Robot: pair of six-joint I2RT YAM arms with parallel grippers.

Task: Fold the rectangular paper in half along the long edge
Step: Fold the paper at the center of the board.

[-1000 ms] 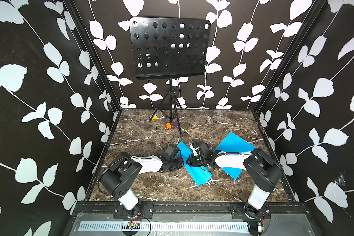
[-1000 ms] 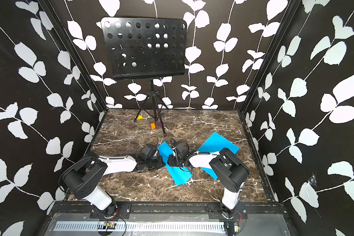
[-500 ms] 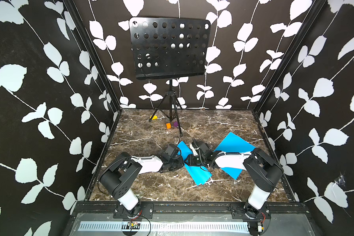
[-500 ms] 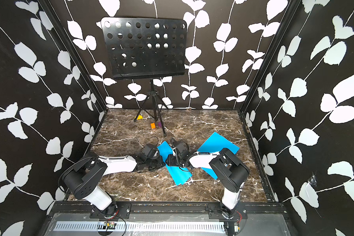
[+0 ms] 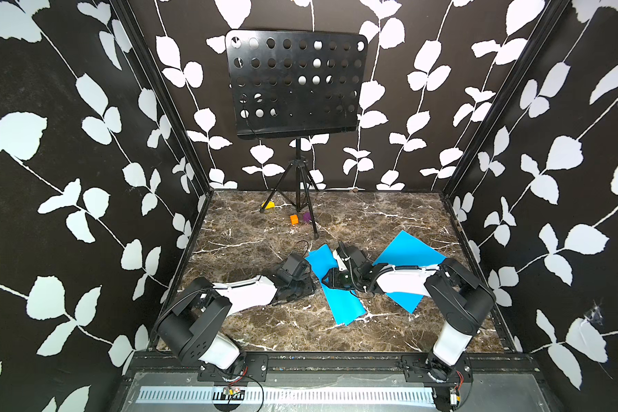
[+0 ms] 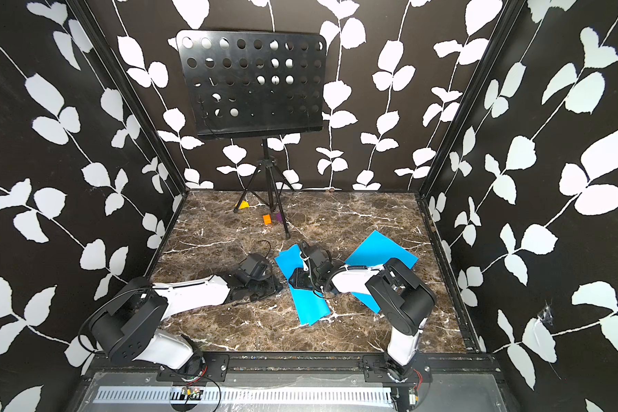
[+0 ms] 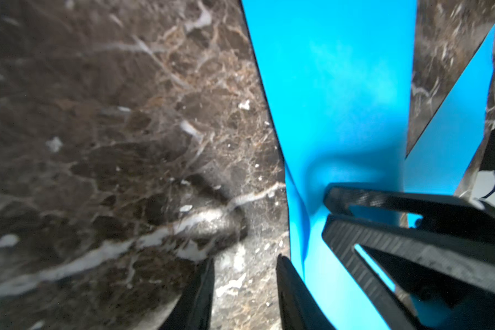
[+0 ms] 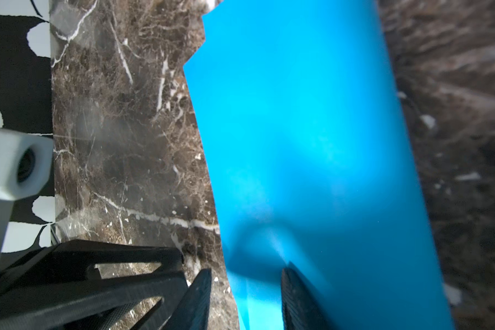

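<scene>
Marble tabletop [image 5: 264, 335], leaf-print walls [image 5: 68, 160], blue paper [image 5: 345, 305], L gripper [image 7: 245, 288], R gripper [image 8: 245, 300], jaws apart

The left arm [image 5: 243, 296] and right arm [image 5: 404, 281] lie low by the narrow blue paper [image 5: 346, 306]. The left gripper [image 7: 243, 285] and right gripper [image 8: 245, 297] have jaws apart.

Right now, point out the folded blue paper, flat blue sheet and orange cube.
folded blue paper [image 5: 346, 306]: in a top view, its near bare half
flat blue sheet [image 5: 407, 250]: in a top view, its far half
orange cube [image 5: 293, 219]: in a top view, its centre
</scene>
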